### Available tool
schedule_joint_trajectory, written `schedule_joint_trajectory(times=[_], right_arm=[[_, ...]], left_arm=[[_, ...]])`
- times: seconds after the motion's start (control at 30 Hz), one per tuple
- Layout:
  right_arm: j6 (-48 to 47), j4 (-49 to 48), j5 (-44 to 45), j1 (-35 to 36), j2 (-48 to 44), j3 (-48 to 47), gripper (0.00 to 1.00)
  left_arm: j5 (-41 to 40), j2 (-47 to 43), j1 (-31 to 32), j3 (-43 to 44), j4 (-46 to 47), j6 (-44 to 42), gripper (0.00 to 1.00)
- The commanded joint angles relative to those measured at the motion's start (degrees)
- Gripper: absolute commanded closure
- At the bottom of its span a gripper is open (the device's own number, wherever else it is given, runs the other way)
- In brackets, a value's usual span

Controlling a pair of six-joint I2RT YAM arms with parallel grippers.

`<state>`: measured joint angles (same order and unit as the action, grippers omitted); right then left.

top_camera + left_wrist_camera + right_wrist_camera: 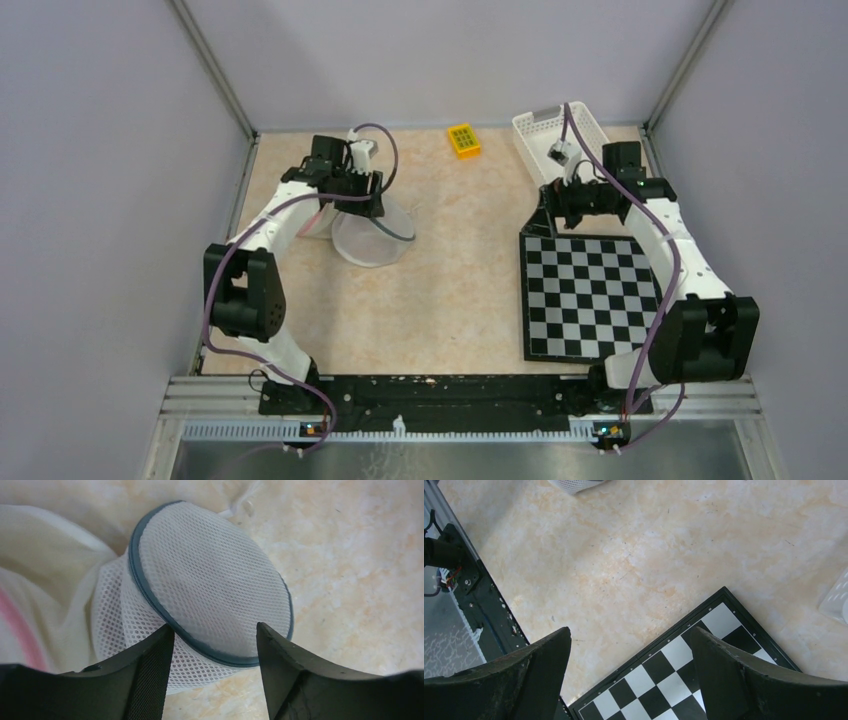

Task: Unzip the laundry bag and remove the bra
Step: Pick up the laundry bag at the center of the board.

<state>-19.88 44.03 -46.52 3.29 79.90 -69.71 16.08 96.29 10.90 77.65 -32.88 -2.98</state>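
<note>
Beige marbled tabletop (460, 290) from above: mesh laundry bag (372, 240) lies left of centre beneath the left gripper (362, 208). Left wrist: fingers (145, 680) apart astride the bag's blue rim, its oval face slanting upper-left to lower-right. Right wrist: right gripper (629, 645) wide apart, empty, above the checkerboard (684, 680) corner.

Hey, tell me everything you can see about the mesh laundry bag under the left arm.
The laundry bag is a round, drum-shaped pouch of white honeycomb mesh, with blue-grey piping around its flat face. It lies tilted on the marbled beige table, against pale cloth with a pink stripe. The open left gripper straddles its near edge. The zip isn't visible.
</note>
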Motion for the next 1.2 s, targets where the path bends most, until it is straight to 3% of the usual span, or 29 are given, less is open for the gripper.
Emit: schedule_joint_trajectory(times=[0.0, 0.3, 0.53, 0.83, 1.17], right_arm=[[-0.06, -2.56, -2.37, 0.89, -1.88, 0.57, 0.12], [0.25, -3.35, -3.95, 1.7, -1.53, 0.62, 0.12], [3.31, -7.62, -5.63, 2.39, -1.82, 3.11, 0.13], [11.88, -18.59, -10.78, 5.53, -3.01, 9.44, 0.13], [16.81, -29.96, -9.13, 17.28, -1.63, 15.14, 0.18]], left_arm=[[12.65, -0.22, 0.05, -2.11, 1.79, -0.88, 0.39], [21.38, -0.81, 1.62, -4.78, 2.96, -5.32, 0.73], [28.23, -1.96, 6.67, -4.95, -0.05, -10.61, 1.0], [43.93, -1.75, 7.55, -3.17, -5.04, -16.84, 1.0], [52.74, -0.39, 8.31, -2.86, -9.61, -21.14, 1.0]])
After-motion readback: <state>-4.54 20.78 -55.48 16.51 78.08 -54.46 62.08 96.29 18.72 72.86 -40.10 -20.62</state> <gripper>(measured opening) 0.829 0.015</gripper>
